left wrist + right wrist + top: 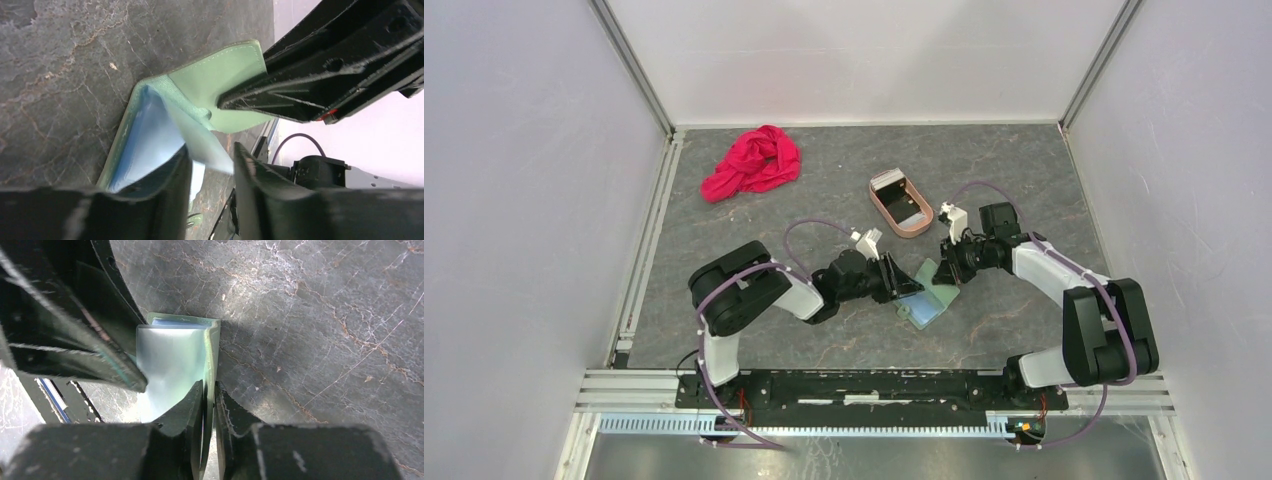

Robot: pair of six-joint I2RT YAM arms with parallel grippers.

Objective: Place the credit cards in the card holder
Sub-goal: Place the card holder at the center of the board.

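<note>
- Lying spread open on the dark marbled counter (824, 180), near the middle and slightly to the right: the sage-green card holder (936, 298), flanked by both arms reaching in from the near edge.
- At the right end effector (209, 386): jaws pinched almost together on the green edge of the card holder, gripping that flap from the right side.
- At the left end effector (212, 150): jaws partway apart, straddling a pale, translucent pocket leaf of the card holder's inside, with no firm clamp on it to be made out.
- Seen from the left wrist: pale blue lining turned upward, green outer flap tilted up off the counter in the right arm's pinch, fold line running toward the near side.
- Resting in the pinkish-tan oval tray (876, 200), on the far side of the card holder and apart from it: the credit cards (906, 207), one silvery-white at the far end, one dark nearer the middle.
- Crumpled at the far left of the counter, well apart from tray, card holder and both arms: a red cloth (752, 162).
</note>
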